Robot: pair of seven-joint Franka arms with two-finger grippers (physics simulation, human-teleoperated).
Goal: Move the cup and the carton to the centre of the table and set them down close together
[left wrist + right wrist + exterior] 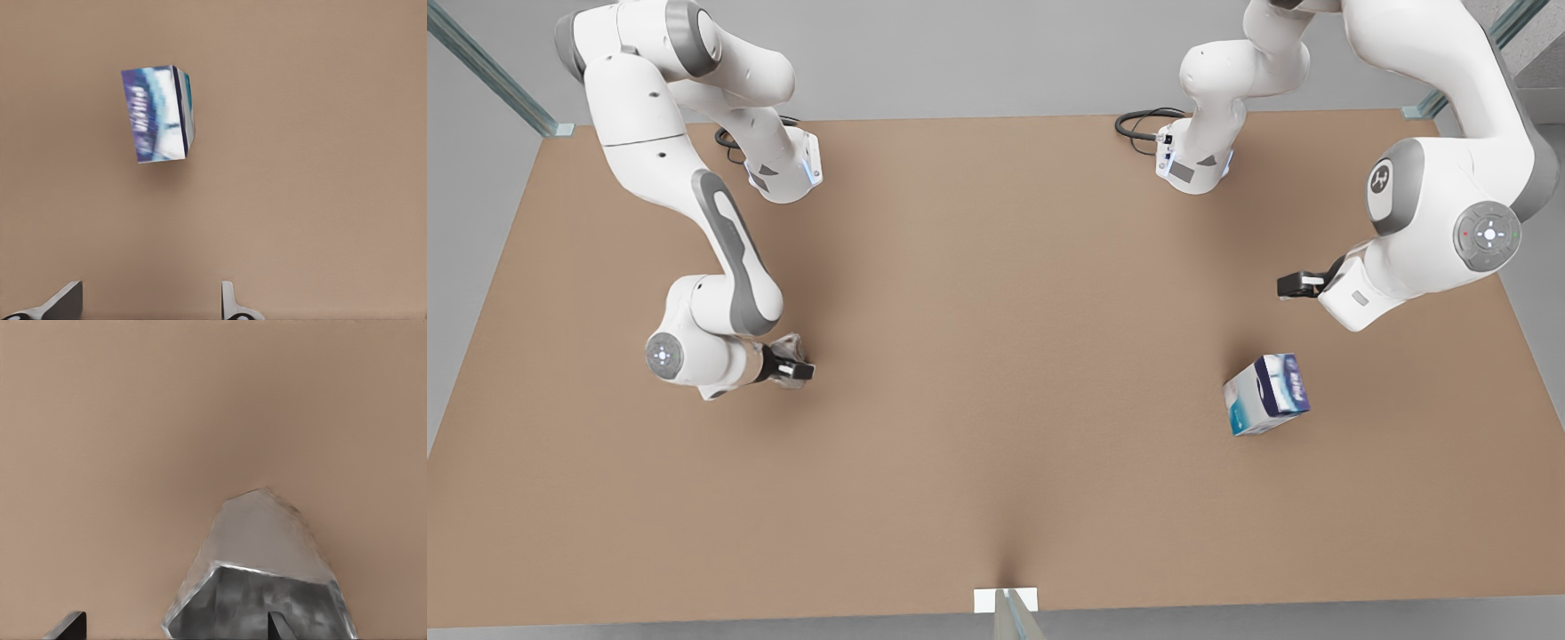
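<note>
Above the carton (159, 113) (apart) hangs left gripper (150, 303)

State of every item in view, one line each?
cup: at the right gripper, one finger inside its rim; grip not confirmed.
carton: on the table, untouched, toward the front view's right.
right gripper: open around the cup's wall.
left gripper: open, above the table, apart from the carton.

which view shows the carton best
The left wrist view: the white and light-blue rectangular carton lies unobstructed on the tan table, lettering panel facing the camera. The front view shows it smaller, toward its right. The right wrist view looks at the silvery faceted cup.
</note>
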